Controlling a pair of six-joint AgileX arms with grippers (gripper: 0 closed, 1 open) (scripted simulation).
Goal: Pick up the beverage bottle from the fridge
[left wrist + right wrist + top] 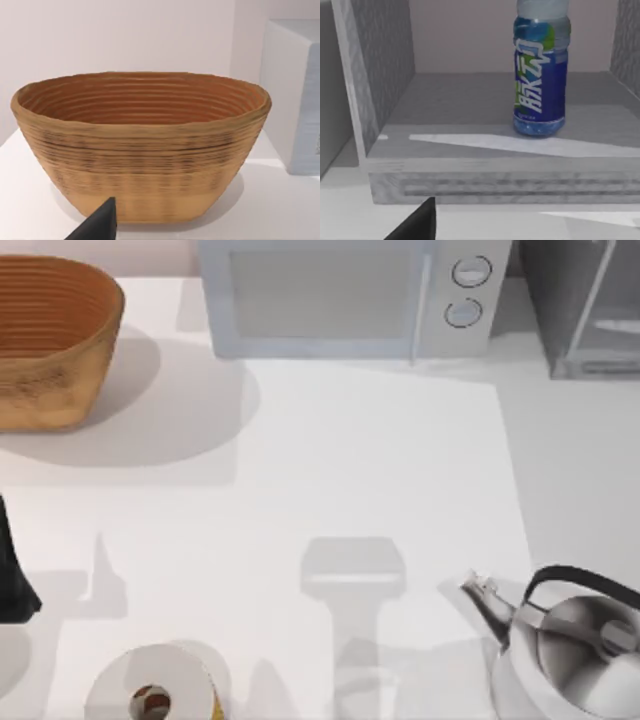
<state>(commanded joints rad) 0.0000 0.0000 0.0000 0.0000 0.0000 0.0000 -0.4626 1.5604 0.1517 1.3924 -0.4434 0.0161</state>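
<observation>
Though the fridge (580,310) at one o'clock is open, the beverage bottle (540,80) stands inside ungrasped; I cannot tell either pincer's spread.

White characters on the beverage bottle (540,75) label, unreadable.

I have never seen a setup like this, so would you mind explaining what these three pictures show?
This is a simulated pair of AgileX robot arms working at a white table. The top view looks down at a slant: a woven basket at far left, a microwave in the middle, the fridge at far right, a kettle near right and a paper roll near left. The other two pictures come from cameras on the arms' wrists. The left wrist view faces the basket. The right wrist view looks into the open fridge, where the beverage bottle stands upright. Nothing is held yet.
</observation>
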